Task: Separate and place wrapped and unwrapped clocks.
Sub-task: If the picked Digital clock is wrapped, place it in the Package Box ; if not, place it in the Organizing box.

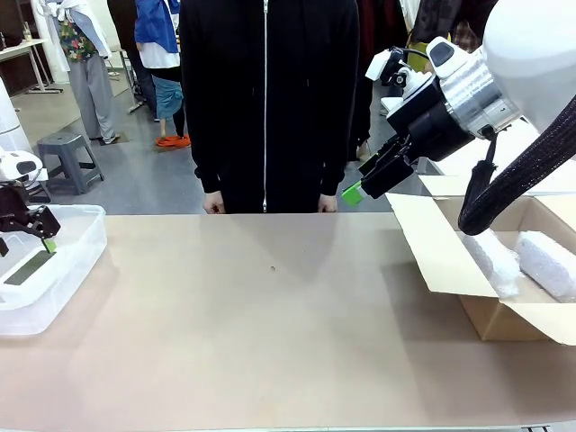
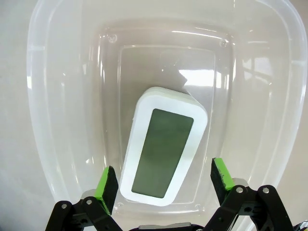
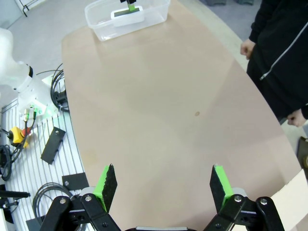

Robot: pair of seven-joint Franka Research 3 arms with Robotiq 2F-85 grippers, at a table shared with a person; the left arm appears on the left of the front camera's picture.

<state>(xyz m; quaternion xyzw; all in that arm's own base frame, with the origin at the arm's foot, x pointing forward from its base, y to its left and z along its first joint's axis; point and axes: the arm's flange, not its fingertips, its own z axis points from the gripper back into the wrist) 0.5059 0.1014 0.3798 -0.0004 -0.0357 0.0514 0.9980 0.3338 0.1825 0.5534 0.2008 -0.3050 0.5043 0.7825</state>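
Note:
The unwrapped clock (image 2: 163, 149), white with a dark screen, lies face up on the floor of a clear plastic bin (image 2: 57, 96). My left gripper (image 2: 163, 179) hangs open just above it, one green pad on either side, holding nothing. In the front view this bin (image 1: 76, 243) stands at the table's far left with the clock (image 1: 31, 268) inside and the left gripper (image 1: 27, 238) over it. Two wrapped clocks, white bubble-wrap bundles (image 1: 490, 261) (image 1: 547, 263), lie in a cardboard box (image 1: 432, 261) at the right. My right gripper (image 1: 369, 180) is open and empty, high above the table beside the box.
A person in a black zipped jacket (image 1: 265, 99) stands at the far edge, hands (image 1: 213, 205) down by the table rim. The right wrist view looks down the bare tan table (image 3: 159, 106) to the bin (image 3: 96, 21). Cables and tools (image 3: 29, 144) lie off the table's side.

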